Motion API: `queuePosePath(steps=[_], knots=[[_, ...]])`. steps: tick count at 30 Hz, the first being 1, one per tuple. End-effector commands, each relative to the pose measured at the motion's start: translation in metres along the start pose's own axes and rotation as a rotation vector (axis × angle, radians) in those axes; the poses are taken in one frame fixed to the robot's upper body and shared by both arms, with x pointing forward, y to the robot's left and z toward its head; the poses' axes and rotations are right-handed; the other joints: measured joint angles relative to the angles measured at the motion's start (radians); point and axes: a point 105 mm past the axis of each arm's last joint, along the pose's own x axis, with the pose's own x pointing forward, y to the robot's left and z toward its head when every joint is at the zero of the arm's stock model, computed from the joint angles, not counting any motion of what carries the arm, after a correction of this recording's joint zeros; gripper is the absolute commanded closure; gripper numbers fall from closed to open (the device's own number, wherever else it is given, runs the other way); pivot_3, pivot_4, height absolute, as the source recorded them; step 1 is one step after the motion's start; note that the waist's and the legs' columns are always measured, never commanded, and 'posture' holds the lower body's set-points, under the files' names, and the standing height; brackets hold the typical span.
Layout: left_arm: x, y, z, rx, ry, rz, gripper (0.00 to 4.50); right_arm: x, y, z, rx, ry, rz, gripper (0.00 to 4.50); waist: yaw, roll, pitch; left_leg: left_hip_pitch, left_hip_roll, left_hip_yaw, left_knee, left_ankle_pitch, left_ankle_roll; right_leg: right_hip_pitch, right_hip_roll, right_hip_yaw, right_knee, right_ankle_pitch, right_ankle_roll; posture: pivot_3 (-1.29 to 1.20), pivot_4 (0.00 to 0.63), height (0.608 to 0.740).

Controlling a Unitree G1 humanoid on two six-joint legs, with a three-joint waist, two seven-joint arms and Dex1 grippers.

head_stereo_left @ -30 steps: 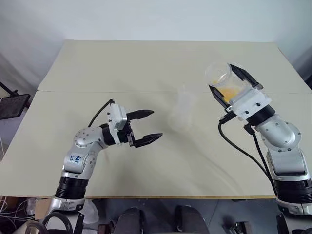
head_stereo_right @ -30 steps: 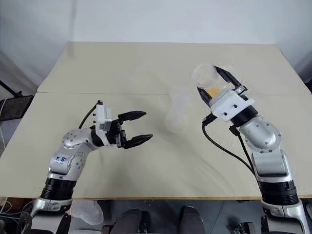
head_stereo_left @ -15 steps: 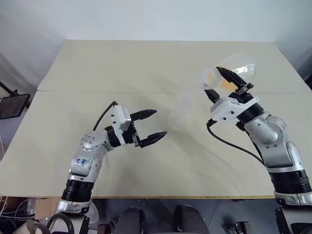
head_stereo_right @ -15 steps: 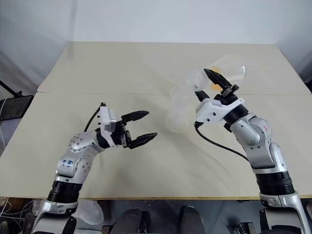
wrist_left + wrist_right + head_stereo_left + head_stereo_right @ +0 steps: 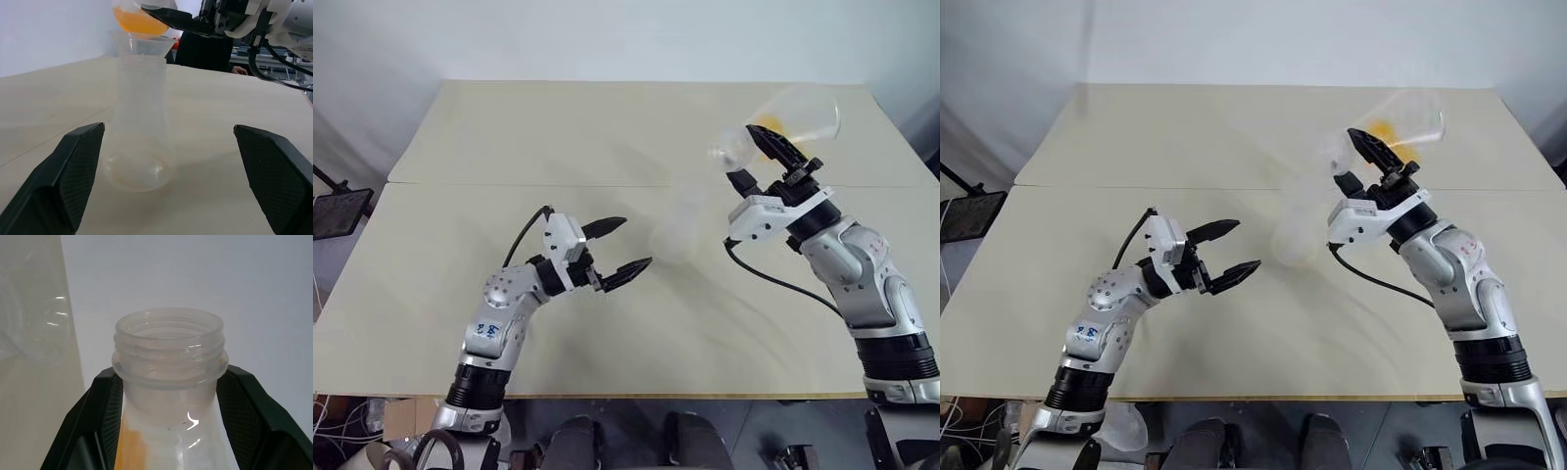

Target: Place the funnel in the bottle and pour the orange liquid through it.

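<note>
While the right gripper [image 5: 752, 152] is clamped tight on the neck of a clear container [image 5: 808, 113], that container is held up off the table [image 5: 607, 127] and tipped over, its wide base raised toward the table's far right corner and its threaded mouth lowered toward the middle. The orange liquid [image 5: 766, 127] sits inside it as a bright patch pooled near the neck. In the left wrist view the container's mouth hangs just above the funnel [image 5: 144, 44], close to its rim; whether liquid is running out cannot be told.

The funnel is seated upright in the neck of the bottle [image 5: 139, 127], its rim a little wider than the neck. The bottle stands upright near the middle of the table, slightly toward the right edge, just on the near side of the seam that crosses the tabletop.

The left gripper [image 5: 634, 243] is spread wide and grips nothing — it hovers above the table on the bottle's left, pointing at it. From its own wrist camera the two black fingers [image 5: 73, 171] frame the bottle, one on each side, short of touching it.
</note>
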Motion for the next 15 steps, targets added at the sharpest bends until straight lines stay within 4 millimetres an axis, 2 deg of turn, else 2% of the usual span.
queuePosePath(steps=[1,15], knots=[[0.002,-0.005,0.010,0.037,-0.033,-0.009,0.00,0.003,-0.013,0.006,-0.059,-0.045,-0.042,2.09,0.000,0.000,0.000,0.000,0.000,0.000,0.000,0.000,0.000,0.000,0.000,0.000,0.000,0.000,0.000,0.00,0.150,0.740],[0.006,-0.009,0.011,0.022,-0.051,-0.007,0.00,0.004,-0.002,0.009,-0.148,-0.087,-0.004,2.09,-0.001,0.000,0.000,0.000,0.000,0.000,0.000,0.000,0.000,0.000,0.000,0.000,0.000,0.000,0.000,0.00,0.150,0.740]])
